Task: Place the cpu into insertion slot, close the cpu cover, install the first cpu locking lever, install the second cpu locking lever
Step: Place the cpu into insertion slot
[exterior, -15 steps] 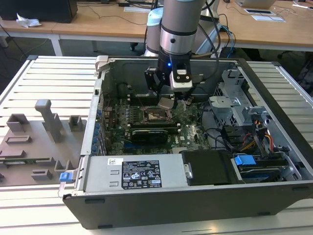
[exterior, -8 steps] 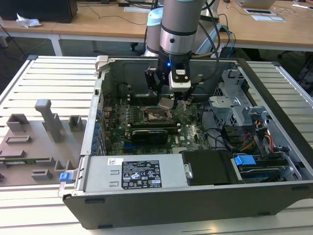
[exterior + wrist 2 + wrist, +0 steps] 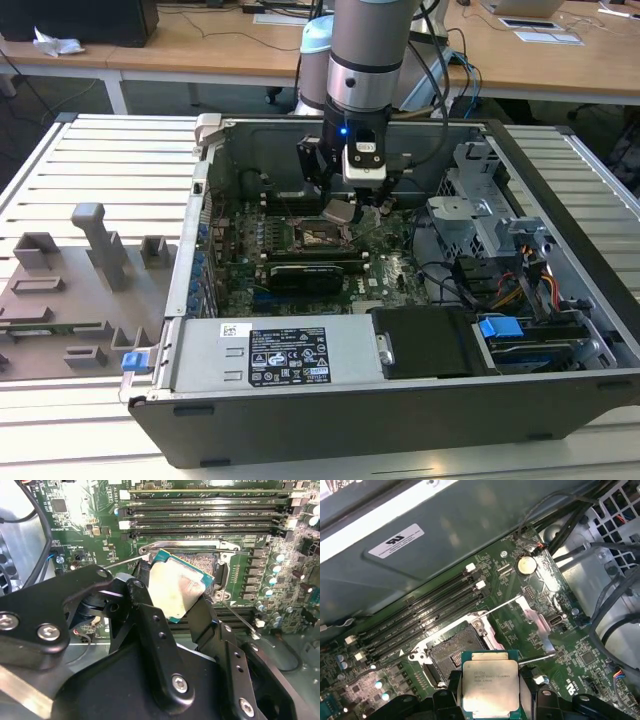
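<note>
The claw is shut on two opposite edges of the cpu, holding it tilted just above the open socket; in the exterior view the socket lies near seven o'clock from the cpu, inside the computer case on the worktop.

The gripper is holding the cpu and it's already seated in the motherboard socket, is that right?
Not quite. The gripper does hold the cpu by its edges, but it is not seated: it hangs above the socket, which lies open and empty, as the first wrist view shows.
</note>
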Robot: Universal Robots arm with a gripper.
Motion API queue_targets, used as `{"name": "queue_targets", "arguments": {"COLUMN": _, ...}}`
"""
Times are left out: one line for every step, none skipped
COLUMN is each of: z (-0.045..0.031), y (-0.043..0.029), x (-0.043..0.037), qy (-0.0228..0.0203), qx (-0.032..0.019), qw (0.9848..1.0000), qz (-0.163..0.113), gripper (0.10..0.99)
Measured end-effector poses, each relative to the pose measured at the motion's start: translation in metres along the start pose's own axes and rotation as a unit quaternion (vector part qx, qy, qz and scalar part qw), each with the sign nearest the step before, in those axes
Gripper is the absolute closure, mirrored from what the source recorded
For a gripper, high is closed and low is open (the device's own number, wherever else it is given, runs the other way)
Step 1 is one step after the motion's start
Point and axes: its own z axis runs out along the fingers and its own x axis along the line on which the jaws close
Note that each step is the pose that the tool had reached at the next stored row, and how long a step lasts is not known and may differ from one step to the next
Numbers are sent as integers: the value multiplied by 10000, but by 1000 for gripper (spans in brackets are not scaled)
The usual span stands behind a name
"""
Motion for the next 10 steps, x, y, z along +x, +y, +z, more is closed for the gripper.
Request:
{"name": "queue_targets", "arguments": {"z": 0, "y": 0, "x": 0, "qy": -1, "qx": 0, "qw": 10000, "qz": 31, "gripper": 541}}
{"name": "queue_targets", "arguments": {"z": 0, "y": 0, "x": 0, "qy": -2, "qx": 0, "qw": 10000, "qz": 76, "gripper": 541}}
{"name": "queue_targets", "arguments": {"z": 0, "y": 0, "x": 0, "qy": -3, "qx": 0, "qw": 9999, "qz": 127, "gripper": 541}}
{"name": "queue_targets", "arguments": {"z": 0, "y": 0, "x": 0, "qy": -3, "qx": -1, "qw": 9999, "qz": 167, "gripper": 541}}
{"name": "queue_targets", "arguments": {"z": 1, "y": 0, "x": 0, "qy": -4, "qx": -1, "qw": 9998, "qz": 192, "gripper": 541}}
{"name": "queue_targets", "arguments": {"z": 0, "y": 0, "x": 0, "qy": -4, "qx": -1, "qw": 9998, "qz": 210, "gripper": 541}}
{"name": "queue_targets", "arguments": {"z": 0, "y": 0, "x": 0, "qy": -4, "qx": -1, "qw": 9997, "qz": 236, "gripper": 541}}
{"name": "queue_targets", "arguments": {"z": 1, "y": 0, "x": 0, "qy": -4, "qx": -1, "qw": 9997, "qz": 251, "gripper": 541}}
{"name": "queue_targets", "arguments": {"z": 1, "y": 0, "x": 0, "qy": -5, "qx": -2, "qw": 9996, "qz": 274, "gripper": 541}}
{"name": "queue_targets", "arguments": {"z": 1, "y": 0, "x": 0, "qy": -5, "qx": -2, "qw": 9996, "qz": 294, "gripper": 541}}
